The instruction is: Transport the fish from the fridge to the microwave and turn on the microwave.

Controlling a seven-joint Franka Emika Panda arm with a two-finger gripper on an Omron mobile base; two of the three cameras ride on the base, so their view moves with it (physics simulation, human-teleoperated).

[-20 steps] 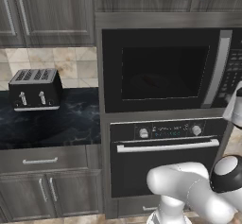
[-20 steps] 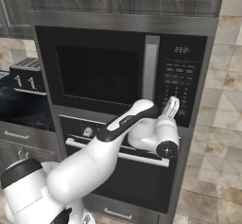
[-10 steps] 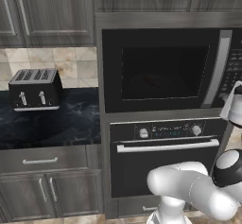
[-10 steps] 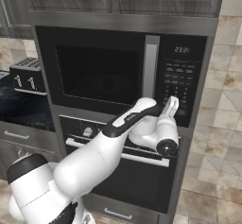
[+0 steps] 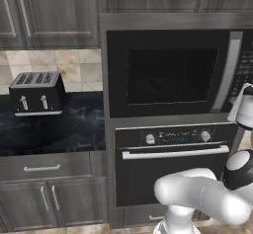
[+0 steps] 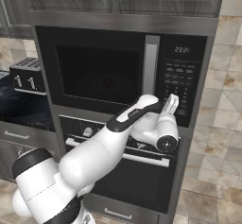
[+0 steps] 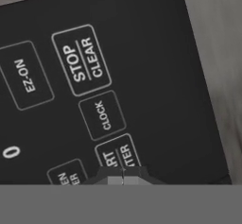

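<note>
Since a second ago the arm has eased a little closer to the microwave (image 6: 118, 72), and the rest of the kitchen is unchanged. The gripper (image 7: 123, 176) has its fingers pressed together with nothing between them, the tips at the START button (image 7: 118, 156) on the button panel (image 6: 182, 83), just below CLOCK (image 7: 102, 115) and STOP/CLEAR (image 7: 81, 60). The microwave door is shut; behind its dark window a small reddish shape, likely the fish (image 6: 109, 81), lies inside.
</note>
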